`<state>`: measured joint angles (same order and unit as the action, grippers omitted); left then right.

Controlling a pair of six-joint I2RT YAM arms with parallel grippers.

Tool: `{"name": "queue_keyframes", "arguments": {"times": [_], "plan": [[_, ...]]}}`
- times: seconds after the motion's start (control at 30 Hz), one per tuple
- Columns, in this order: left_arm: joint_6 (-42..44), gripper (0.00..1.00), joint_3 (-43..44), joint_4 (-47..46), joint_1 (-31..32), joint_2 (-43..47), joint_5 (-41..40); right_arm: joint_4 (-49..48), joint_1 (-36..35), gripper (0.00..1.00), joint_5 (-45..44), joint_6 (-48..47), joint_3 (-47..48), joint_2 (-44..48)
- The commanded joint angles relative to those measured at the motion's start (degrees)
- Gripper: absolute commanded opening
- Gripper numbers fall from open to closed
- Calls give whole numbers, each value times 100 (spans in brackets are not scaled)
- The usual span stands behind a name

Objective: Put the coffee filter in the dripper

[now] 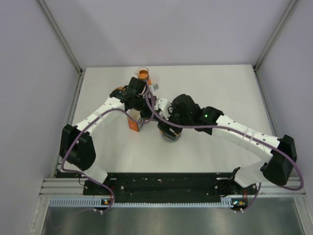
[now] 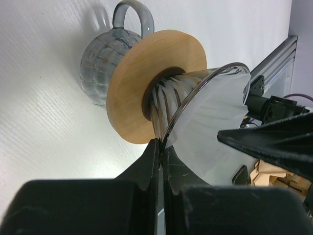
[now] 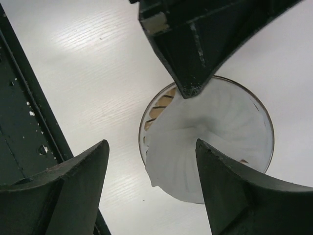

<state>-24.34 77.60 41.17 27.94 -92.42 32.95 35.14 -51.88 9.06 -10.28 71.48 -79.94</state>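
The dripper (image 2: pixel 168 95) is a ribbed glass cone with a round wooden collar (image 2: pixel 132 83). My left gripper (image 2: pixel 161 144) is shut on its glass rim. The white paper coffee filter (image 3: pixel 195 142) lies inside the cone, and one edge of it laps over the rim (image 3: pixel 142 127). My right gripper (image 3: pixel 151 143) is open just above the filter, its fingers on either side of it and holding nothing. In the top view both grippers meet over the dripper (image 1: pixel 169 136) at the middle of the table. A left finger (image 3: pixel 195 49) shows at the rim's far side.
A grey ribbed glass mug (image 2: pixel 100 68) with a handle stands just behind the dripper. A small orange cup (image 1: pixel 143 73) sits at the table's far edge, and an orange box (image 1: pixel 134 125) lies under the left arm. Black rail (image 3: pixel 24 137) runs along the near edge.
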Motion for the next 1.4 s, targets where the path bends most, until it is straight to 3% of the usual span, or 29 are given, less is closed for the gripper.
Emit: {"name": "queue_keyframes", "arguments": {"times": [0.0, 0.47, 0.8, 0.97, 1.3, 1.33, 1.37], "plan": [[-203, 0, 229, -48, -52, -153, -61, -666, -516, 71, 298, -1081, -29, 164], [-212, 2, 299, 14, -70, -250, -8, -349, -1044, 63, -888, -1441, 50, -672], [-221, 5, 317, 32, -61, -312, 89, -349, -1035, 22, -1337, -1617, -3, -760], [-142, 19, 413, 93, -79, -329, 98, -332, -1044, 2, -1170, -1696, -64, -716], [-1, 33, 598, 190, -149, -382, 71, -314, -1044, 0, -967, -1793, -222, -654], [8, 33, 598, 190, -149, -373, 45, -323, -1044, 1, -994, -1749, -223, -637], [25, 32, 589, 190, -149, -364, 45, -323, -1044, 10, -1046, -1688, -214, -628]]}}
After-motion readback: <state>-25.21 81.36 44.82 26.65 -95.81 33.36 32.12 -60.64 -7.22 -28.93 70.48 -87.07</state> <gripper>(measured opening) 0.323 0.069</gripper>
